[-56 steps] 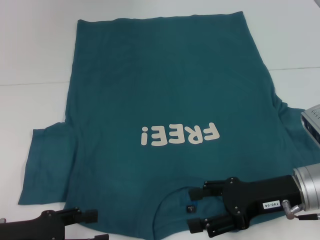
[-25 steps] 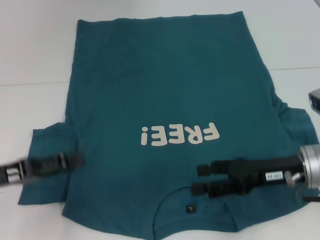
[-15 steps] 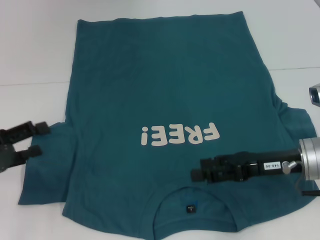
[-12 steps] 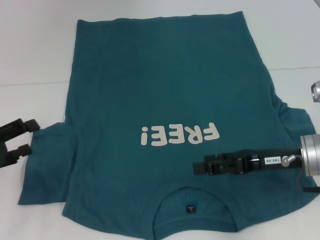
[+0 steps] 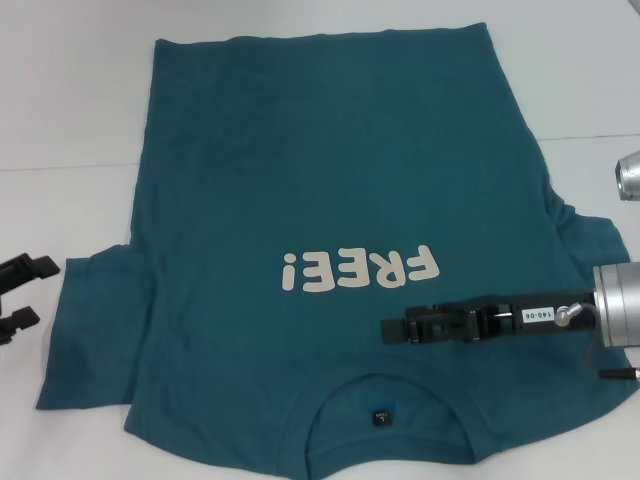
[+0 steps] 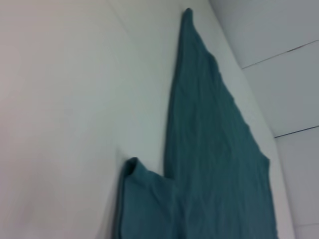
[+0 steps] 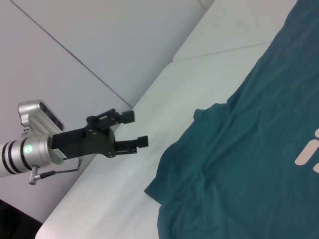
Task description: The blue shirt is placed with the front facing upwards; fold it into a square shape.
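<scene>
- Blue shirt (image 5: pixel 330 200) flat, collar at bottom centre of frame.
- Left gripper (image 5: pixel 22 292), fingers spread, just left of its sleeve.
- Right gripper (image 5: pixel 400 300) over chest, fingers: can't tell.

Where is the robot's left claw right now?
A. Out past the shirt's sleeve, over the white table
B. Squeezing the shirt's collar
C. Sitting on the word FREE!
A. The open left claw sits off the sleeve edge of the blue shirt, above the bare white table, touching no cloth.
</scene>
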Robot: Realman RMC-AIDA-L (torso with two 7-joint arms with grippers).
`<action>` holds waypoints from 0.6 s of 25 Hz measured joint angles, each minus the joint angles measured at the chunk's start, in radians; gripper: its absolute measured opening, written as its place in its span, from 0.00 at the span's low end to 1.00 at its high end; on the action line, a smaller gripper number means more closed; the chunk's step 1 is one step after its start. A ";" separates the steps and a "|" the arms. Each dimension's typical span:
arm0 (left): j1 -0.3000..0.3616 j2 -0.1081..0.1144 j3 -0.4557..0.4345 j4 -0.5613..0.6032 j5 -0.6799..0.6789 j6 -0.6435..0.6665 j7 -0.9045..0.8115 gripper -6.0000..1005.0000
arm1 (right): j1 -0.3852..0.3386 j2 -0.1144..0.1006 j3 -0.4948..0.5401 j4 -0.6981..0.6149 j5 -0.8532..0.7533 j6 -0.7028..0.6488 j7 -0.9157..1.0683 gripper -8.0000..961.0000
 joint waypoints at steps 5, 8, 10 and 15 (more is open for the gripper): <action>-0.023 0.004 0.018 -0.042 0.039 -0.055 0.017 0.90 | 0.001 0.003 0.000 0.001 0.000 0.016 0.000 0.98; -0.028 0.005 0.028 -0.061 0.047 -0.081 0.031 0.90 | 0.002 0.003 0.000 0.002 0.000 0.021 0.001 0.98; -0.028 0.005 0.029 -0.068 0.047 -0.095 0.038 0.90 | 0.002 0.004 0.000 0.002 0.000 0.022 0.001 0.98; -0.029 0.006 0.030 -0.075 0.047 -0.119 0.052 0.90 | 0.002 0.006 -0.003 0.002 0.000 0.022 -0.004 0.98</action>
